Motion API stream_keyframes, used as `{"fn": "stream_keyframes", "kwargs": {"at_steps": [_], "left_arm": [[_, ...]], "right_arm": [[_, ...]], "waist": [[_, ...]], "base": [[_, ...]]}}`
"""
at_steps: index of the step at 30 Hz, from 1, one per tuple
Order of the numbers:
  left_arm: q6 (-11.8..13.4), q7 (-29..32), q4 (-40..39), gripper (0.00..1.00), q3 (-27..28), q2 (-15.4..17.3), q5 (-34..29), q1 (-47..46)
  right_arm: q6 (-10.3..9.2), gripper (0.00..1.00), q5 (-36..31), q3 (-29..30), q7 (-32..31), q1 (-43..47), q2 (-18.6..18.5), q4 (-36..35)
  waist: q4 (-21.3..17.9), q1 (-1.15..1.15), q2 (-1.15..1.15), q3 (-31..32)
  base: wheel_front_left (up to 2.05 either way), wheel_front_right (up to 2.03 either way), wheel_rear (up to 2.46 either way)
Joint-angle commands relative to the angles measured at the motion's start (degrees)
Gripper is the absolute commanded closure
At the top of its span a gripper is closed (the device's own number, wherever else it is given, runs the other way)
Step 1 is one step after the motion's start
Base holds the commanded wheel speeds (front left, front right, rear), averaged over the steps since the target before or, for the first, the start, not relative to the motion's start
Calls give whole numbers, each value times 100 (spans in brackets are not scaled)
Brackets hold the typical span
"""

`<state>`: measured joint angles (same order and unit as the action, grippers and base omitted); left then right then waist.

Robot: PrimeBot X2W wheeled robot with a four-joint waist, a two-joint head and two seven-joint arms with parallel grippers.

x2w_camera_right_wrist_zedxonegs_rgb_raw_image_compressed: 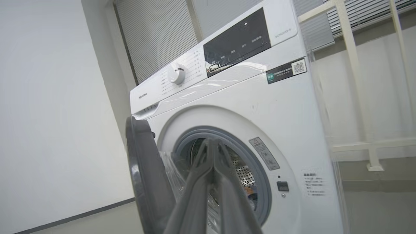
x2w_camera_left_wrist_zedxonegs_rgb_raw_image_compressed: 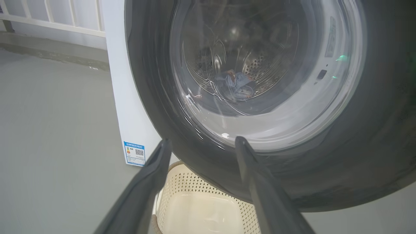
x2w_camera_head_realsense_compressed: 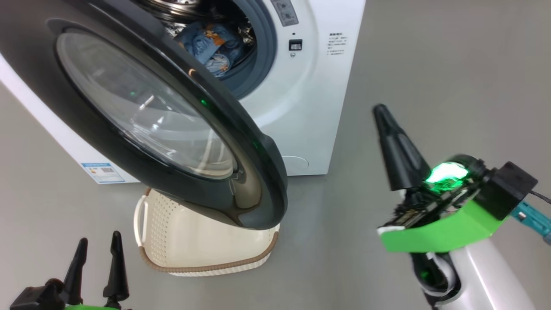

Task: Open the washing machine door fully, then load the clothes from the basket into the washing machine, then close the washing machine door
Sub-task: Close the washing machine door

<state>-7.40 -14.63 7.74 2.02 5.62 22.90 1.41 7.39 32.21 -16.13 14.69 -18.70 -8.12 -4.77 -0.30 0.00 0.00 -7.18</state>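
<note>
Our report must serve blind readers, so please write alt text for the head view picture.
A large round door with glossy black rim and clear glass window stands open before a white front-loading washing machine, with blue printed clothes inside. A cream perforated plastic basket sits beneath the door; the left gripper is open, the right gripper shut.

The washing machine door (x2w_camera_head_realsense_compressed: pixel 163 120), upper left, has a glossy black plastic rim around smooth clear glass. The washing machine (x2w_camera_head_realsense_compressed: pixel 310 107) body is shiny white, its drum (x2w_camera_right_wrist_zedxonegs_rgb_raw_image_compressed: pixel 243 174) perforated steel. The clothes (x2w_camera_head_realsense_compressed: pixel 211 47) inside are soft cloth. The basket (x2w_camera_head_realsense_compressed: pixel 193 241), lower centre, is matt cream perforated plastic; the floor (x2w_camera_head_realsense_compressed: pixel 430 64) smooth matt grey.
</note>
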Motion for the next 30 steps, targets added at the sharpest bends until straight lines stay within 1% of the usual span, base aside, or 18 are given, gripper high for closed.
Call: {"fn": "stream_keyframes", "kwargs": {"at_steps": [1, 6, 7, 12, 20, 30], "left_arm": [[-9, -37, -197, 0, 207, 36, -74, -25], [-9, -37, -270, 0, 197, -41, -87, 44], [-9, -37, -270, 0, 197, -41, -87, 44], [-9, -37, -326, 0, 211, -112, -96, 90], [-9, -37, -337, 0, 186, -173, -89, 83], [-9, -37, -316, 0, 115, -211, -68, -29]], "right_arm": [[10, 100, 45, -362, 31, -198, 49, -391], [10, 100, 81, -972, 31, -290, 51, -803], [10, 100, 81, -972, 31, -290, 51, -803], [10, 100, 144, -1589, 31, -308, 0, -806], [10, 100, 343, -2275, 31, -356, -113, -165], [10, 100, 542, -2677, 31, -381, -247, 909]], "waist": [[77, 0, 0, 47], [186, 0, 0, 83], [186, 0, 0, 83], [285, 0, 0, 102], [466, 0, 0, 57], [658, 0, 0, -126]], "base": [[0, 0, 0], [0, 0, 0], [0, 0, 0], [0, 0, 0], [0, 0, 0], [0, 0, 0]]}}
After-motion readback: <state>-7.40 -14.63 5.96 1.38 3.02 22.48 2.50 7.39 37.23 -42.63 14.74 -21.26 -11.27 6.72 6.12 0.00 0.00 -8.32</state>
